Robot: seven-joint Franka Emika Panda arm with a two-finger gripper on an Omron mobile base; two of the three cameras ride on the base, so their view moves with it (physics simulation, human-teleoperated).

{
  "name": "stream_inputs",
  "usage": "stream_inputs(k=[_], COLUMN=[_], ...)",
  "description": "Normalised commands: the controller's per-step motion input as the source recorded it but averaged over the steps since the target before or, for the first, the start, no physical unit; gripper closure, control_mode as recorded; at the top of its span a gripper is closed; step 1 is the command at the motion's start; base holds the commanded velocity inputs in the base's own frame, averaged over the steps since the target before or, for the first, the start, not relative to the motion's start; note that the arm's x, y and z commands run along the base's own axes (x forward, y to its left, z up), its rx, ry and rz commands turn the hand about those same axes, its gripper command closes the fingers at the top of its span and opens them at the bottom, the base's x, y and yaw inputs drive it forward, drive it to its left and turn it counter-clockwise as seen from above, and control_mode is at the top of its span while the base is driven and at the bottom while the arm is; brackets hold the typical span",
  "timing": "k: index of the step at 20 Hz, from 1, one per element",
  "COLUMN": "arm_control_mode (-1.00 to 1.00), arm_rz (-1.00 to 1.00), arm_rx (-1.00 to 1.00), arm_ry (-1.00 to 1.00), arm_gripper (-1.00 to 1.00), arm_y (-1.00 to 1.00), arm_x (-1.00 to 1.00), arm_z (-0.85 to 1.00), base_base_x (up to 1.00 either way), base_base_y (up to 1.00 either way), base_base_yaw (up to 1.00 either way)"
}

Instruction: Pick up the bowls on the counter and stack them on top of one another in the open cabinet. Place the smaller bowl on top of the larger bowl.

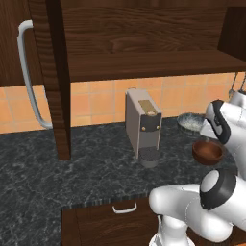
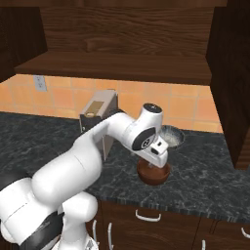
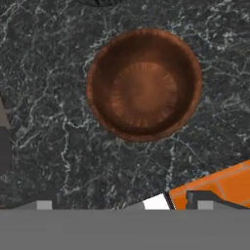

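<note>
A round bowl [image 3: 144,83] with a reddish-brown inside sits upright on the dark marbled counter [image 1: 72,168], right of the coffee machine. It also shows as the brown bowl [image 1: 207,151] and the brown bowl [image 2: 154,173] in the base views. My gripper [image 2: 154,166] hangs directly above it, pointing down, and touches nothing. In the hand view my gripper [image 3: 124,205] stands open, its fingertips [image 3: 44,205] set wide apart. A second, greyish bowl [image 1: 192,121] rests behind, near the tiled wall, seen too as the greyish bowl [image 2: 171,135]. The open cabinet shelf [image 1: 144,60] above is bare.
A grey coffee machine [image 1: 142,126] stands mid-counter, left of the bowls. The cabinet door [image 1: 53,81] hangs open at left with its long grey handle [image 1: 29,81]. Brown drawers [image 1: 125,223] lie under the counter's front edge. Another cabinet side [image 2: 234,88] closes the right.
</note>
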Motion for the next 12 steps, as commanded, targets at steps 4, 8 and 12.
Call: stream_inputs(k=[4,8,12], arm_control_mode=[-1.00,-1.00,-1.00], arm_rz=[-0.04,0.00,0.00], arm_rx=[0.00,-0.06,-0.13], arm_ry=[0.00,0.04,0.22], arm_gripper=[-1.00,-1.00,-1.00], arm_y=[-0.13,-0.03,-0.07], arm_x=[0.11,0.34,0.45], arm_z=[-0.37,-0.39,-0.01], base_base_x=[0.00,0.00,0.00], base_base_y=[0.00,0.00,0.00], base_base_yaw=[0.00,0.00,0.00])
